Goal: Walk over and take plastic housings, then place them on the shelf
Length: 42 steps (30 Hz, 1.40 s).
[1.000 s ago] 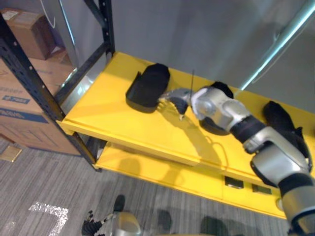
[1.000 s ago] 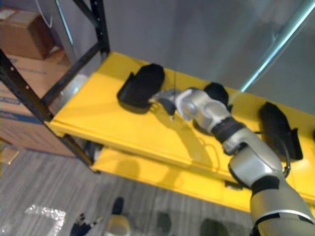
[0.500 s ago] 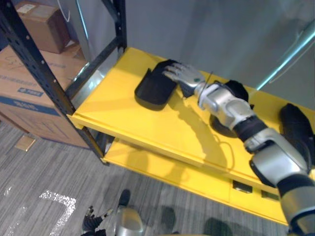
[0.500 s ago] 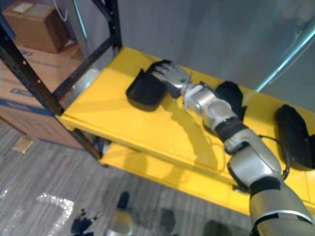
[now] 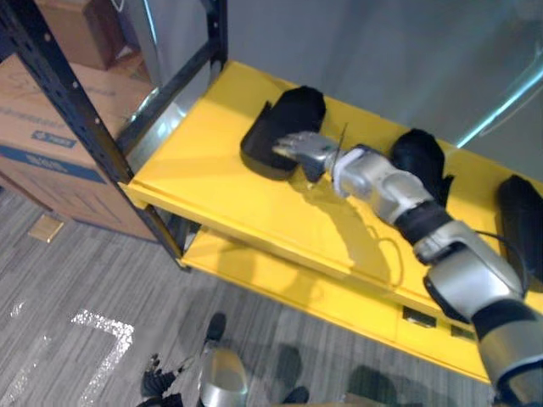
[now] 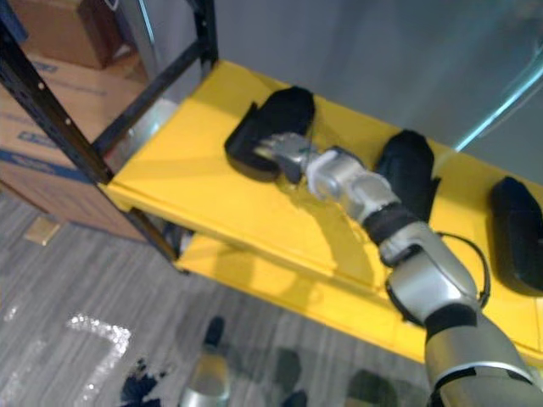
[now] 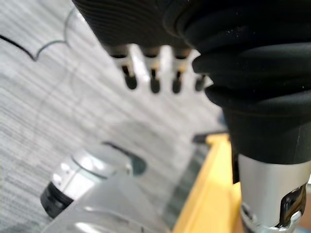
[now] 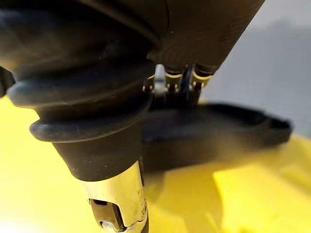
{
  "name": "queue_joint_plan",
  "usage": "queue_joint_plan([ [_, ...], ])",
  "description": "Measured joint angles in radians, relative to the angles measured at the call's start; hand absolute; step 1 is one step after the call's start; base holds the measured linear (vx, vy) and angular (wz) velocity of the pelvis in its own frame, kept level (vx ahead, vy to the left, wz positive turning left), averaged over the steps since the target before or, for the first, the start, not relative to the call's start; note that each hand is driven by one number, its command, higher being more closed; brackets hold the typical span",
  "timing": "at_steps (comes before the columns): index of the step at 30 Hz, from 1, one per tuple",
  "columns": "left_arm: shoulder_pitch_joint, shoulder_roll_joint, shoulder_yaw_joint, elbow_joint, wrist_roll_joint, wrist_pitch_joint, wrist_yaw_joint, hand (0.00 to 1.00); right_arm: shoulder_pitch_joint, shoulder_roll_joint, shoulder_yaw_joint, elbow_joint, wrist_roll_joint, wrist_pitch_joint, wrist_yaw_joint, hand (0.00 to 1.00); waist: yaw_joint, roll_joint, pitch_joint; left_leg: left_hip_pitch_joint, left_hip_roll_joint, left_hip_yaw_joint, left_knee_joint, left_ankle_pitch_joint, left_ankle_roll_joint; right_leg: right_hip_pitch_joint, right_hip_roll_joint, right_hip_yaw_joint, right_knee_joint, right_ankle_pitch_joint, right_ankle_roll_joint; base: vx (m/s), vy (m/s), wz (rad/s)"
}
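Housing [image 5: 293,114], black, on yellow shelf [image 5: 204,170] in upper centre, with open straight-fingered right robot hand [image 5: 307,153] against its edge.

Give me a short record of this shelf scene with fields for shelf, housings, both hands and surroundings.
shelf: yellow shelf in a black rack
housings: three black, lying apart on the shelf: left housing, middle housing, right housing
right hand: open, straight fingers against the left housing's near side
left hand: open, hanging low over the grey floor, holding nothing
surroundings: cardboard boxes on the robot's left of the rack
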Motion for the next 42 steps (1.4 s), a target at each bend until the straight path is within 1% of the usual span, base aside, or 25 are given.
queue_joint_plan([
  [3, -0.002, 0.008, 0.0, -0.02, 0.0, 0.0, -0.001, 0.0, -0.04, -0.001, 0.014, 0.003, 0.037, 0.003, 0.036, 0.0, 0.001, -0.003, 0.01, -0.022, 0.0, -0.006, 0.0, 0.002, -0.002, -0.017, 0.001, -0.005, 0.0, 0.0, 0.0, 0.0, 0.008, 0.07],
  [5, -0.005, 0.017, 0.0, -0.039, -0.001, 0.001, -0.001, 0.0, -0.052, -0.005, 0.026, 0.006, 0.042, 0.007, 0.045, 0.0, 0.002, -0.005, 0.028, -0.032, -0.003, -0.017, 0.0, 0.004, -0.002, -0.023, 0.001, -0.009, 0.002, -0.002, 0.0, 0.01, 0.012, 0.11],
  [7, -0.01, 0.019, 0.001, -0.042, -0.002, 0.001, -0.001, 0.0, -0.053, -0.005, 0.027, 0.009, 0.041, 0.007, 0.057, 0.0, 0.014, -0.006, 0.04, -0.036, -0.003, -0.017, 0.0, 0.005, -0.002, -0.029, 0.0, -0.008, 0.005, -0.003, -0.001, 0.0, 0.006, 0.02],
  [10, -0.014, 0.017, 0.0, -0.051, -0.02, 0.002, -0.004, 0.0, -0.076, -0.008, 0.029, 0.015, 0.042, 0.008, 0.057, 0.0, 0.016, -0.006, 0.054, -0.039, -0.002, -0.017, 0.0, 0.005, -0.002, -0.035, -0.001, -0.007, 0.014, -0.009, 0.0, 0.0, 0.0, 0.0],
  [17, -0.017, 0.017, -0.002, -0.074, -0.032, 0.004, -0.021, 0.0, -0.079, -0.025, 0.03, 0.029, 0.038, 0.006, 0.059, 0.0, 0.015, -0.008, 0.056, -0.038, 0.0, -0.014, 0.001, 0.005, -0.002, -0.051, -0.012, -0.003, 0.055, -0.031, 0.0, -0.01, 0.009, -0.01],
  [25, -0.02, 0.018, -0.003, -0.078, -0.037, 0.013, -0.021, 0.0, -0.088, -0.053, 0.035, 0.02, 0.029, -0.003, 0.099, 0.0, 0.014, -0.008, 0.056, -0.03, 0.006, 0.012, 0.0, 0.004, 0.0, -0.066, -0.015, 0.022, 0.068, -0.031, 0.0, -0.02, 0.009, -0.09],
  [28, -0.02, 0.017, -0.007, -0.08, -0.037, 0.026, -0.021, 0.0, -0.101, -0.079, 0.035, 0.003, 0.03, -0.016, 0.112, 0.0, 0.011, -0.008, 0.056, -0.026, 0.008, 0.016, 0.0, 0.004, 0.0, -0.066, -0.013, 0.025, 0.067, -0.031, 0.0, 0.0, -0.003, -0.03],
  [33, -0.019, 0.017, -0.008, -0.081, -0.036, 0.044, -0.02, 0.0, -0.123, -0.093, 0.034, -0.044, 0.032, -0.043, 0.147, 0.0, 0.004, -0.01, 0.055, -0.012, 0.012, 0.031, 0.0, 0.004, -0.001, -0.061, -0.012, 0.036, 0.067, -0.03, -0.001, -0.01, -0.006, -0.08],
  [35, -0.019, 0.017, -0.008, -0.081, -0.036, 0.046, -0.02, 0.0, -0.123, -0.093, 0.033, -0.068, 0.033, -0.05, 0.168, 0.0, -0.007, -0.012, 0.054, -0.011, 0.014, 0.031, 0.0, 0.004, -0.001, -0.06, -0.01, 0.039, 0.067, -0.03, -0.001, -0.02, -0.006, -0.04],
  [36, -0.019, 0.017, -0.009, -0.081, -0.036, 0.046, -0.02, 0.0, -0.123, -0.093, 0.033, -0.078, 0.033, -0.062, 0.175, 0.0, -0.01, -0.012, 0.054, -0.008, 0.016, 0.034, 0.0, 0.004, -0.001, -0.06, -0.01, 0.045, 0.068, -0.03, -0.001, -0.02, -0.002, -0.08],
  [38, -0.019, 0.017, -0.009, -0.081, -0.035, 0.047, -0.02, 0.0, -0.122, -0.093, 0.033, -0.082, 0.035, -0.068, 0.196, 0.0, -0.012, -0.012, 0.054, 0.001, 0.016, 0.038, 0.0, 0.004, 0.0, -0.053, -0.01, 0.048, 0.067, -0.029, 0.0, -0.02, -0.004, -0.06],
  [42, -0.019, 0.017, -0.011, -0.08, -0.029, 0.048, -0.02, 0.0, -0.115, -0.095, 0.033, -0.117, 0.049, -0.075, 0.253, 0.0, -0.016, -0.021, 0.05, 0.005, 0.018, 0.038, 0.0, 0.003, -0.001, -0.048, -0.008, 0.048, 0.063, -0.028, -0.001, 0.0, 0.0, 0.0],
])
